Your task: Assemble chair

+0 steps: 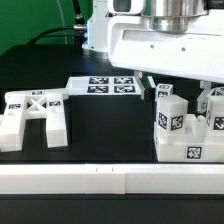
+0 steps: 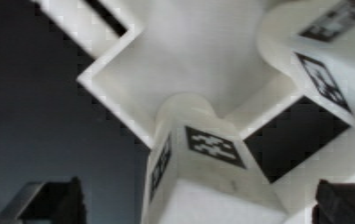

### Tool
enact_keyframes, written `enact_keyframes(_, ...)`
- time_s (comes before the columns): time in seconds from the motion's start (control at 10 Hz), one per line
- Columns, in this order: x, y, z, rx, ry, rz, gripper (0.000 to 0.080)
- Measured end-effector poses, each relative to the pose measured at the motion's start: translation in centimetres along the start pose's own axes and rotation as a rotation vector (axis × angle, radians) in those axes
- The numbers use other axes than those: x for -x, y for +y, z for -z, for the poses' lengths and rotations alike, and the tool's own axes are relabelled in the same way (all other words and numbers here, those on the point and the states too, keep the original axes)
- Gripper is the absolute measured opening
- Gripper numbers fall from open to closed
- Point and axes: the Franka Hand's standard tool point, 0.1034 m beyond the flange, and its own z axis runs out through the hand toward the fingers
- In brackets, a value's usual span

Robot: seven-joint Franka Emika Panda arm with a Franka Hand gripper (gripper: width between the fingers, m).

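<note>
The chair's seat block [image 1: 187, 143] stands at the exterior view's right with thick tagged legs [image 1: 167, 106] pointing up from it. The X-braced frame [image 1: 34, 108] lies flat at the exterior view's left, apart from it. My gripper [image 2: 195, 205] hangs over the seat block, and the arm's white body hides most of it in the exterior view. In the wrist view its two dark fingers [image 2: 49, 202] stand wide apart on either side of a white tagged leg [image 2: 209, 150], touching nothing. A second tagged part [image 2: 325, 75] shows beside that leg.
The marker board [image 1: 103, 86] lies on the black table behind and between the frame and the seat block. A long white rail [image 1: 100, 178] runs along the table's front edge. The arm's glossy white body [image 1: 165, 45] looms over the right side.
</note>
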Motion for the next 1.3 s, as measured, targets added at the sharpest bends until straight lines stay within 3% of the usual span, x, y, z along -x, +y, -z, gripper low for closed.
enact_keyframes(0.8, -0.13, 0.15, -0.13, 0.009, 0.003, 0.634, 0.0649)
enact_keyframes(1.1, -0.08, 0.08, -0.13, 0.019, 0.006, 0.732, 0.0649)
enact_keyframes(1.2, -0.09, 0.13, -0.17, 0.020, 0.006, 0.731, 0.0556)
enact_keyframes(1.3, -0.08, 0.14, -0.18, 0.019, 0.005, 0.722, 0.0556)
